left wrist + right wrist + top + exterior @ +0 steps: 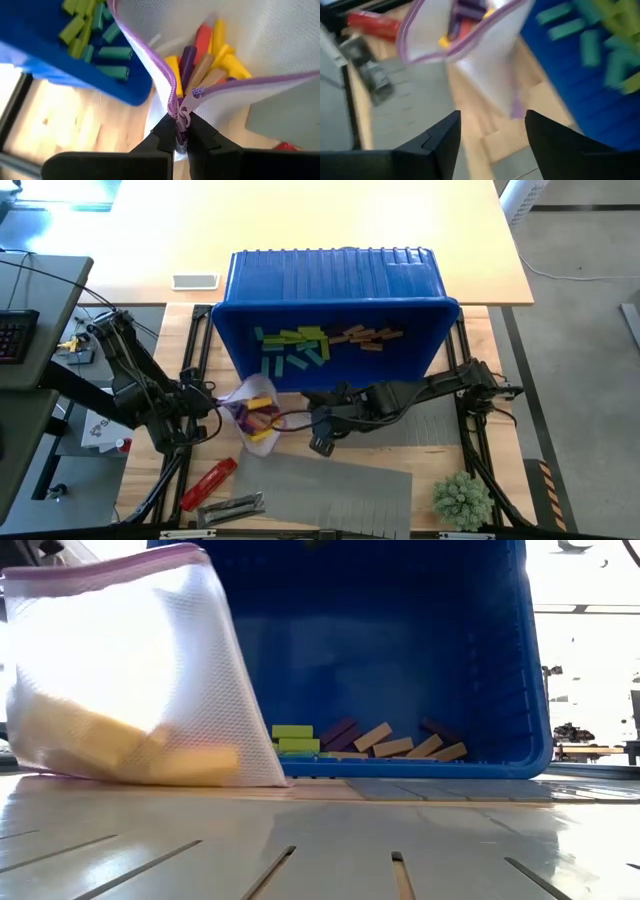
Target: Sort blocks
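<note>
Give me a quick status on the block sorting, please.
Left gripper shut on mesh bag zipper edge. Right gripper open, empty, beside bag. Blocks grouped in blue bin.

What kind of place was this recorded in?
Probably a robotics lab or office workspace: a light wooden table with a black frame, a keyboard on a side desk, and a blue bin of blocks.

White mesh-cloth bag [260,45]; glossy blue plastic bin [335,280]; wood table [300,220]
</note>
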